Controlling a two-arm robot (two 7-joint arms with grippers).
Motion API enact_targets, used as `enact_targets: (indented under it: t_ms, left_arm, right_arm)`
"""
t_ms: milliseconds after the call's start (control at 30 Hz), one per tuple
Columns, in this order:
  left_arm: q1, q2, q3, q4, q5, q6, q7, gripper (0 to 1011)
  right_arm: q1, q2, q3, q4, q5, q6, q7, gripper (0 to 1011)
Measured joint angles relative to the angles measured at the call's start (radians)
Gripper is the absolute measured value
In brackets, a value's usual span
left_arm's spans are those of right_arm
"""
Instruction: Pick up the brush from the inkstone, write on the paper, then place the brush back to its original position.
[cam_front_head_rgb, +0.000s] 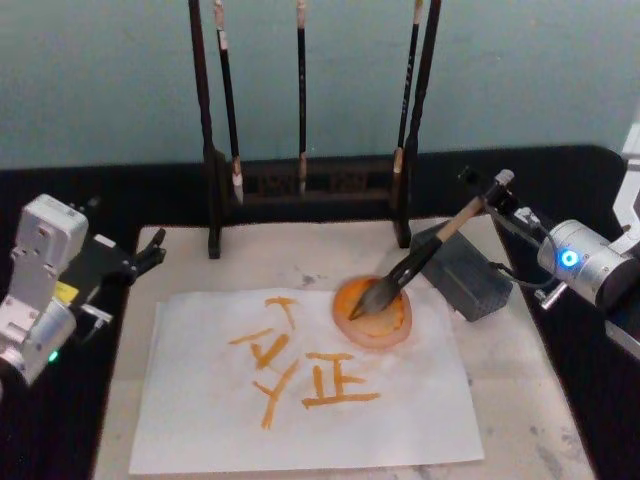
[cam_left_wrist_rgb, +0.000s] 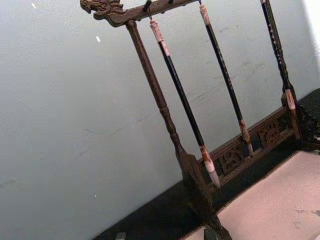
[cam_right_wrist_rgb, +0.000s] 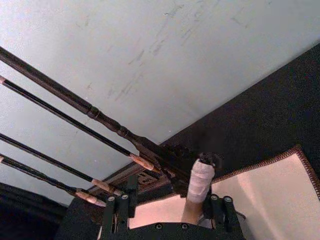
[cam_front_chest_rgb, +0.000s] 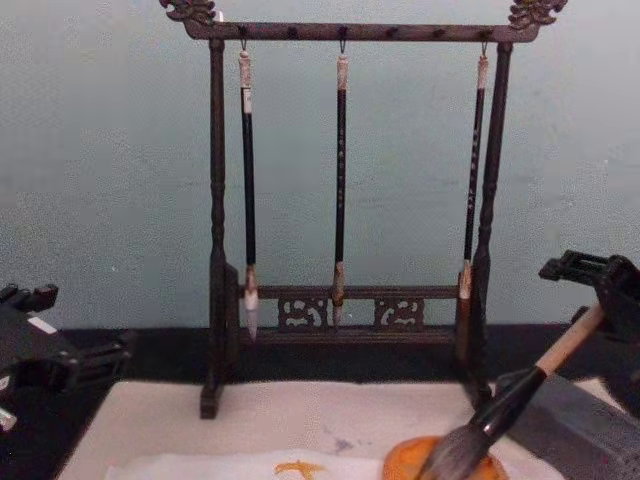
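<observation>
The right end effector (cam_front_head_rgb: 492, 203) is open around the tan handle of the brush (cam_front_head_rgb: 430, 252) just below its pale end, at about 2 o'clock on the beige felt mat (cam_front_head_rgb: 520, 400). The brush slants down toward 8 o'clock. Its grey-brown bristle tuft rests on a round orange dish (cam_front_head_rgb: 395, 328), which sits on the paper's corner at 1 o'clock. The paper (cam_front_head_rgb: 200, 420) lies flat on the mat, slightly wrinkled, with several orange strokes (cam_front_head_rgb: 335, 385) painted across its middle. The inkstone (cam_front_head_rgb: 472, 282), a dark grey block, stands on the mat just beside the dish at its 2 o'clock, under the slanting handle; whether the handle touches it cannot be told. At 12 o'clock, along the mat's far edge, a dark carved wooden rack (cam_front_chest_rgb: 350, 30) carries three thin black brushes (cam_front_chest_rgb: 340, 170) hanging upright by their tops. The left end effector (cam_front_head_rgb: 150, 252) is parked at 9 o'clock, beside the mat's corner over the black tabletop (cam_front_head_rgb: 560, 170), well apart from the paper and holding nothing; it is set fully open.
</observation>
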Motion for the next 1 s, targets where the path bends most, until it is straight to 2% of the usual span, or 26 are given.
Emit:
enact_targets:
  t_ms: [333, 1000]
  left_arm:
    - [0.000, 0.000, 0.000, 0.000, 0.000, 0.000, 0.000, 1010]
    - [0.000, 0.000, 0.000, 0.000, 0.000, 0.000, 0.000, 1010]
  right_arm:
    - [0.000, 0.000, 0.000, 0.000, -0.001, 0.000, 0.001, 1000]
    - [0.001, 0.003, -0.007, 0.004, 0.002, -0.006, 0.000, 1000]
